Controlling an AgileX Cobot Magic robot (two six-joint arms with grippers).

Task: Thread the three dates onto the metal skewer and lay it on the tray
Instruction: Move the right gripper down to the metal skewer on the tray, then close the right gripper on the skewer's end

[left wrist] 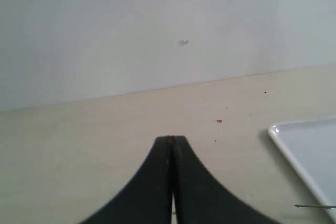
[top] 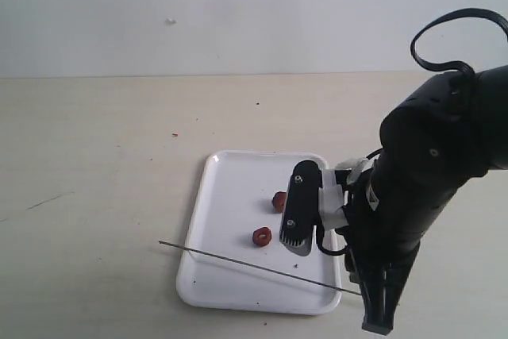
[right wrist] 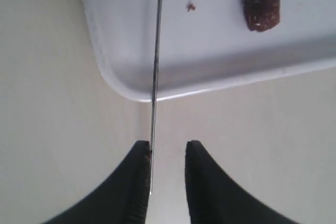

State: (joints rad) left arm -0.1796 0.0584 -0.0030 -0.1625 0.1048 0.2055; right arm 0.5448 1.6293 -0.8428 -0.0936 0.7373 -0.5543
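Because the metal skewer [right wrist: 156, 51] lies across the rim of the tray [right wrist: 121, 85], the right end effector [right wrist: 168, 149] straddles its end part-open, gripping nothing, while two dates [top: 261, 236] lie on the tray and the left end effector [left wrist: 171, 141] sits closed, empty.

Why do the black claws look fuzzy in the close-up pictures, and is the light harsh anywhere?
Left wrist view: the black left gripper, close to the lens, has smeared edges; everything looks hazy. Right wrist view: the right gripper is soft, the wrinkled reddish-brown date crisp. Exterior view: even light, no glare on the white rectangular tray, the thin metal skewer sharp.
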